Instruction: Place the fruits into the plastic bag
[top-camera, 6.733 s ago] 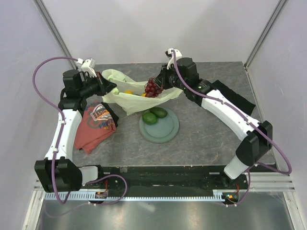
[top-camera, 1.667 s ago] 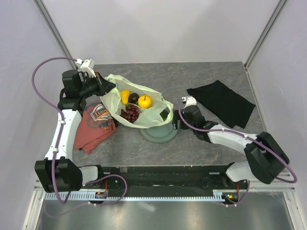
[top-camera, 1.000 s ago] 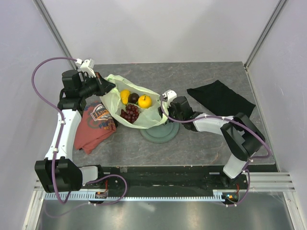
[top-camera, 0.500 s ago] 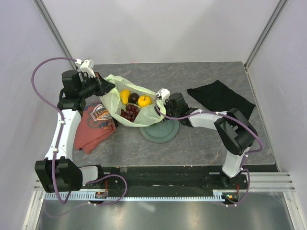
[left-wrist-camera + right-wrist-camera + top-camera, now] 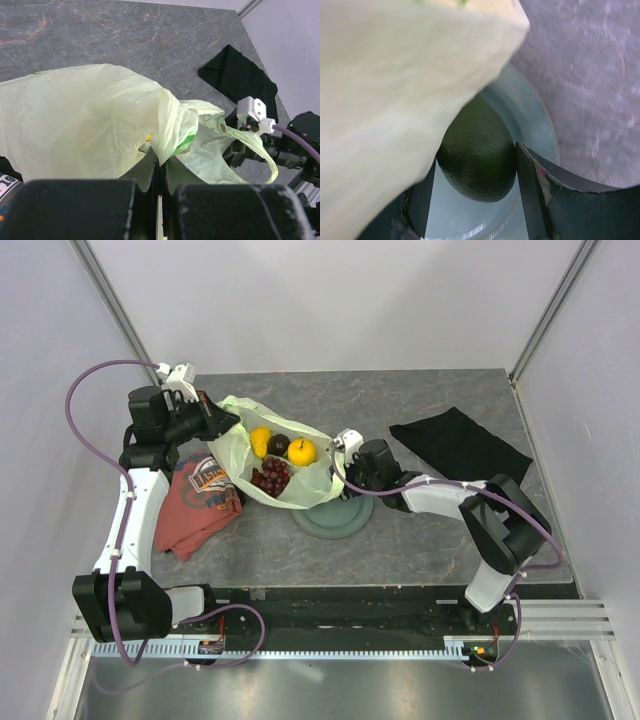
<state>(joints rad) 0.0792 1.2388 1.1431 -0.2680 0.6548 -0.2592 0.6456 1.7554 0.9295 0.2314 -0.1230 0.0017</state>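
The pale green plastic bag lies open on the table. My left gripper is shut on its rim and holds that rim up. Inside the bag lie a yellow-orange round fruit, a yellow pear, a dark plum and a red grape bunch. A dark green oval fruit sits on the grey-green plate, partly under the bag's edge. My right gripper reaches in under that edge, and its two fingers touch the fruit's sides.
The plate sits just in front of the bag, half covered by it. A red printed T-shirt lies at the left under my left arm. A black cloth lies at the back right.
My right gripper has pushed in under the bag's edge over the plate and its jaws have narrowed onto the green fruit. The left gripper has not moved, but the bag's right side has shifted farther over the plate.
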